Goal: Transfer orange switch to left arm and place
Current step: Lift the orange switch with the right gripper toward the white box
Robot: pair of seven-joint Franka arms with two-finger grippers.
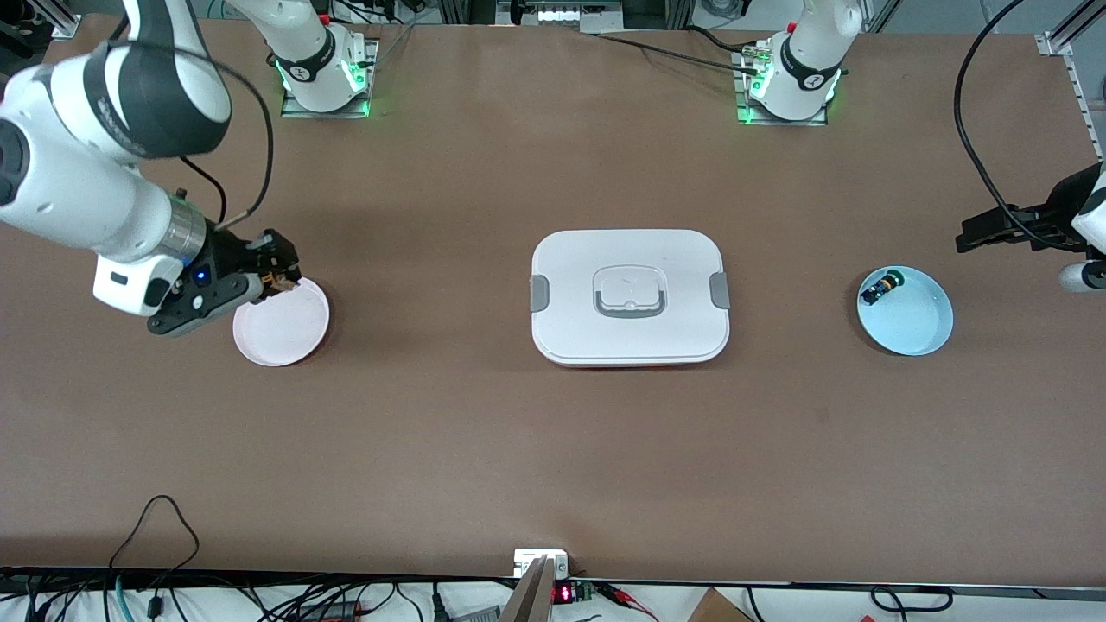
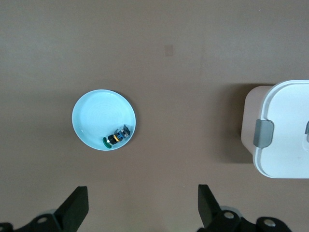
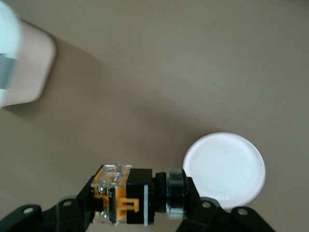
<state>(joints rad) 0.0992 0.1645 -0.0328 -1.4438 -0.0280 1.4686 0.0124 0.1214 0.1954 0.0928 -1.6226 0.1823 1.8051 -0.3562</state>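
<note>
— Two plates on brown counter (image 1: 484, 432); where, orange switch (image 1: 278, 278)?

— Gripped in right hand (image 1: 281, 278), clenched on tiny black-and-orange boxy part, raised over rim of round pink plate (image 1: 285, 333) toward right arm's end.

— And left hand (image 2: 140, 208)?

— Released, fingers wide, hovering near round pale-blue plate (image 1: 912, 320) carrying small black part with green-yellow tip (image 1: 883, 286). Large white lidded plastic box (image 1: 629, 298), grey clips, between plates.

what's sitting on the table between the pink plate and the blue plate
The box sits between the pink plate and the blue plate, with bare table on either side of it. The front view shows this.
</note>
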